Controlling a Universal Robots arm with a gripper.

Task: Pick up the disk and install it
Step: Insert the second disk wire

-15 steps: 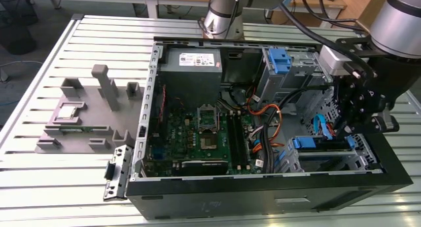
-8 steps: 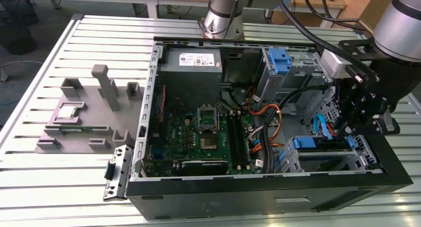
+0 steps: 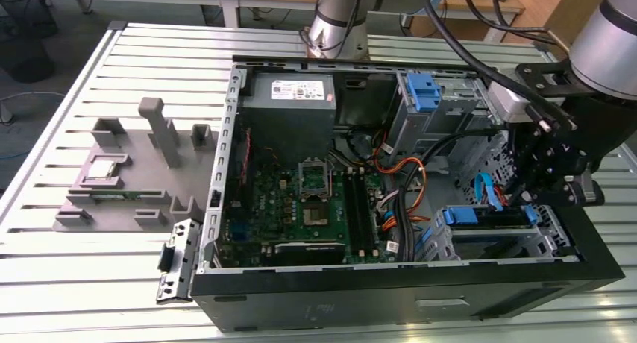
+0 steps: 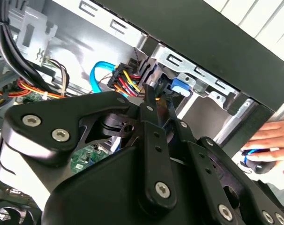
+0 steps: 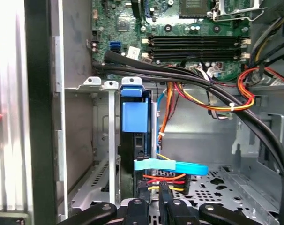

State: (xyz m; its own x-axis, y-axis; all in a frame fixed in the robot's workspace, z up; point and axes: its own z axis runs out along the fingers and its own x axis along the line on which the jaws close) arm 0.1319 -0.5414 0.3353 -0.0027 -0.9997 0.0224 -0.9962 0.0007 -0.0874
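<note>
An open computer case (image 3: pixel 418 287) is seen lying on a slatted metal worktop (image 3: pixel 89 276) in the exterior view, with its green motherboard (image 3: pixel 298 209) exposed and a grey power-supply box (image 3: pixel 291 97) at the far end. The black pincer (image 3: pixel 542 180) is lowered into the case at the exterior view's right, above the drive cage (image 3: pixel 542 242) near the front corner. The disk (image 5: pixel 132 136) is seated in that cage, set on edge between the metal walls, and its blue carrier bracket (image 3: pixel 485 217) is seen at the cage's top in the exterior view. In the first wrist view the pincer's fingertips (image 5: pixel 166 199) are brought close together at the disk's rear end, beside the bundle of red, yellow and black power wires (image 5: pixel 166 180) and a light blue data cable (image 5: pixel 172 166); whether anything is pinched between them cannot be told. A second blue bracket (image 3: pixel 425 92) is seen in the upper bay. A grey fixture (image 3: pixel 139 171) is placed on the worktop at the exterior view's left. A person's hand (image 4: pixel 268 140) is seen outside the case in the second wrist view.
</note>
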